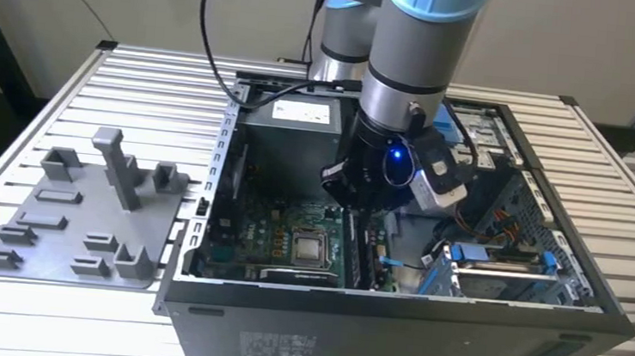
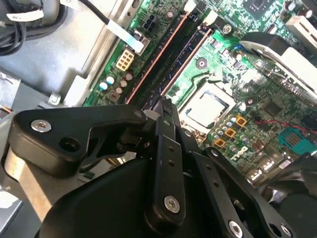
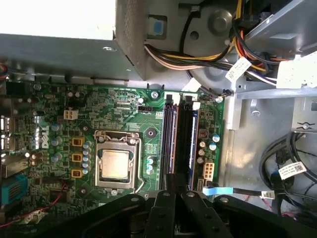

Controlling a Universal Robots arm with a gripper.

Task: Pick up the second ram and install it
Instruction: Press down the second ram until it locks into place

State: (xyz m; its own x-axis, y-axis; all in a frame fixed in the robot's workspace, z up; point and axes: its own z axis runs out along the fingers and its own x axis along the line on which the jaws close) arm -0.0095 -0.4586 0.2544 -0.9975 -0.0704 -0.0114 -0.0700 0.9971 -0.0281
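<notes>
Gripper point(image 1: 364, 201) lowered inside computer case point(image 1: 397, 323), above memory slots point(image 3: 179, 144) beside CPU socket point(image 3: 117, 163). Fingers point(image 2: 166, 148) drawn narrow; whether second ram is held between them cannot be told.

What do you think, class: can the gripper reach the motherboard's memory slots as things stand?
Probably yes: the gripper hangs inside the open case, right over the memory slots, and no cable seems to cross between them.
</notes>
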